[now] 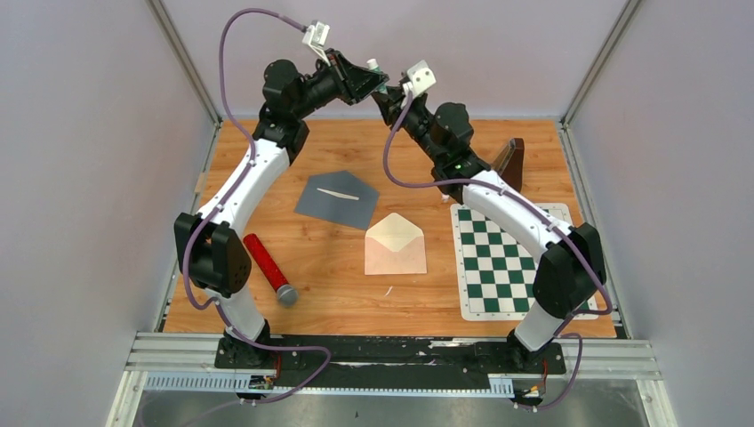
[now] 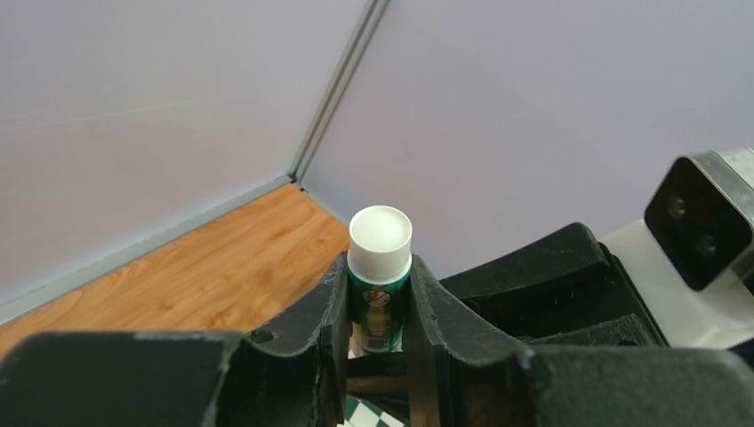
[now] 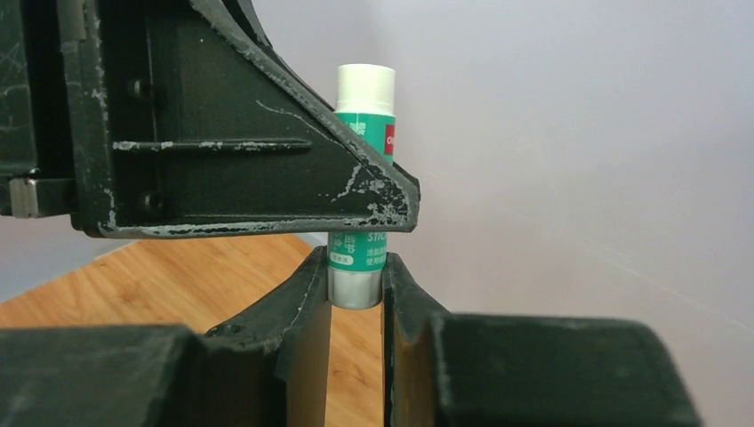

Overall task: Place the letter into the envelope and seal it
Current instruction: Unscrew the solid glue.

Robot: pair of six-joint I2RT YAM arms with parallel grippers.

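Overhead, by the far edge, my left claw (image 2: 378,277) and right claw (image 3: 356,267) both pinched the glue (image 3: 364,89) (right at its uncapped end); the envelope (image 1: 396,245) lay open below.

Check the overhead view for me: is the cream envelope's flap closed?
No, the cream envelope lies with its triangular flap unfolded flat, the tip pointing away from the pocket.

Both arms raised high, grippers meeting tip to tip

Left arm (image 1: 240,191) and right arm (image 1: 516,209) arch up over the far side. The left gripper (image 2: 380,294) pinches the glue stick (image 2: 380,240) mid-body, and the right gripper (image 3: 356,285) is clamped on its bottom end.
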